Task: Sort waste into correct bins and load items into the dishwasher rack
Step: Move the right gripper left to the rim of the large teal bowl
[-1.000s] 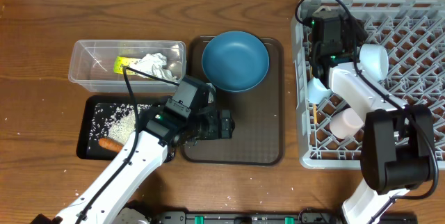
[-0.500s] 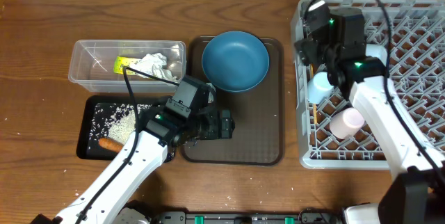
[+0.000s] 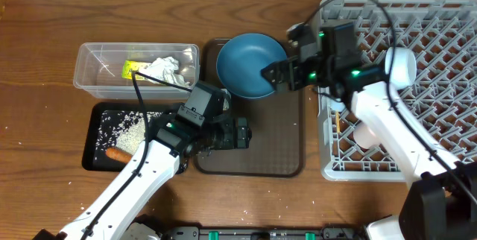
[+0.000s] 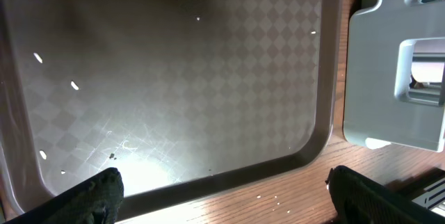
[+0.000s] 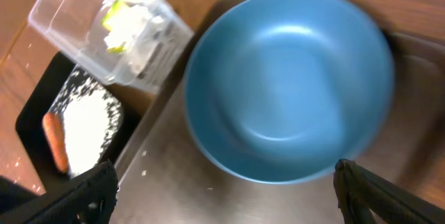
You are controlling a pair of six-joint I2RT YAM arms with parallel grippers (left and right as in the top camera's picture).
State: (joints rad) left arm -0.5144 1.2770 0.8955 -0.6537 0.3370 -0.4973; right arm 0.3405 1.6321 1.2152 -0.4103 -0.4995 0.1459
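The round blue plate [image 3: 250,65] [image 5: 288,85] lies at the back of the brown serving tray [image 3: 253,150]. My right gripper [image 3: 280,55] [image 5: 233,196] hovers open at the plate's right edge, holding nothing. My left gripper [image 3: 246,133] [image 4: 226,197] stands open over the tray, also holding nothing. White tissue [image 3: 165,71] and a yellow-green wrapper [image 3: 132,67] are in the clear tub [image 3: 93,65]. Rice [image 3: 127,126] and the carrot piece [image 3: 117,153] lie in the black tray [image 3: 95,158]. The white bowl [image 3: 402,65] and pink cup [image 3: 365,133] sit in the grey rack [image 3: 440,39].
A few rice grains [image 4: 73,85] lie on the serving tray and on the wood in front of it. The rack's grey wall [image 4: 389,78] stands just right of the tray. My right arm stretches from the rack across to the tray.
My right arm has swung left from over the rack to the blue plate's right edge, its jaws opening wider. The left arm has not moved.
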